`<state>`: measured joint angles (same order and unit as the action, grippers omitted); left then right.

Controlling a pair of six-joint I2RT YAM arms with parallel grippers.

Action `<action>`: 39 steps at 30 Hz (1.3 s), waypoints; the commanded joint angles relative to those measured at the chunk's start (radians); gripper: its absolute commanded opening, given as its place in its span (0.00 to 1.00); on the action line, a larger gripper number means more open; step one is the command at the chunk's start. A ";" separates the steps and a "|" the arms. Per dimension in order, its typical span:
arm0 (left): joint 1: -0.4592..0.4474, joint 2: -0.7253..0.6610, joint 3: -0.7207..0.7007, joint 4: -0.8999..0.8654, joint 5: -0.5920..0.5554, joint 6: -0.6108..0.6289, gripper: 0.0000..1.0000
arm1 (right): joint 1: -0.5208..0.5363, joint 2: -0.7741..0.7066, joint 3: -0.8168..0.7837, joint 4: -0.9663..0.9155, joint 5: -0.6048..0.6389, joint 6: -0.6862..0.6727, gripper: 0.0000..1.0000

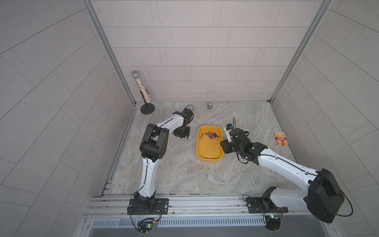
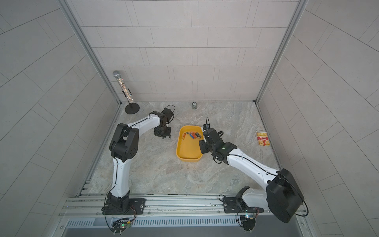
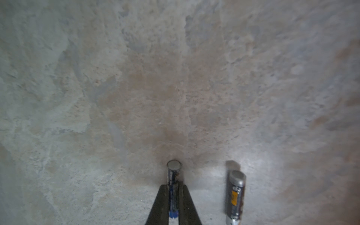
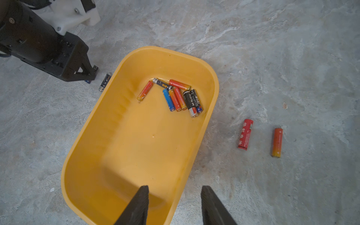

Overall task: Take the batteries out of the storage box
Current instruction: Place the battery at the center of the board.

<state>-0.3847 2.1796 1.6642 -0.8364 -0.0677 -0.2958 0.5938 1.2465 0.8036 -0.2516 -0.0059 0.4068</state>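
Partly done: 8 batteries (image 4: pixel 180 96) lie at the box's (image 4: pixel 116 155) 12 o'clock end; left tool (image 3: pixel 173 185) pinches 1 battery (image 3: pixel 174 169), right tool (image 4: pixel 174 187) gapes empty.

**Box** (image 1: pixel 209 152): one shallow yellow plastic tray with rounded corners and a plain inside. It sat flat, open side up.

**Batteries** (image 4: pixel 181 97) in the box: eight counted, all lying flat at one short end. Seven were bunched, touching or overlapping. These were orange-red and dark cells plus one blue cell (image 4: pixel 168 100). A lone cell (image 4: pixel 145 90), orange-red, lay just apart from the bunch.

Outside the box, past one long side: a red cell (image 4: pixel 245 134) and an orange cell (image 4: pixel 276 142). Both lay flat and roughly parallel, apart from each other and from the rim.

Outside the box, past the opposite long side: a dark cell (image 4: pixel 105 81) with a yellow label lay flat just beside the rim. Next to it was the held cell (image 3: pixel 173 175), blue-sleeved and pinched by the left gripper (image 3: pixel 173 184), flat end towards the far side.
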 commanded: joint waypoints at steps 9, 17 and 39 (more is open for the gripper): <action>-0.005 0.015 0.009 -0.029 -0.013 -0.009 0.35 | 0.003 -0.006 0.009 -0.015 0.047 -0.022 0.48; -0.008 -0.049 0.018 -0.054 -0.012 -0.004 0.35 | 0.003 -0.016 0.018 -0.029 0.062 -0.031 0.48; -0.282 -0.160 0.369 -0.269 -0.136 -0.038 0.43 | -0.133 -0.063 0.001 -0.043 0.007 -0.013 0.49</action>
<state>-0.6170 1.9751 1.9789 -1.0485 -0.1810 -0.3157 0.4763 1.1946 0.8124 -0.2928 0.0051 0.3935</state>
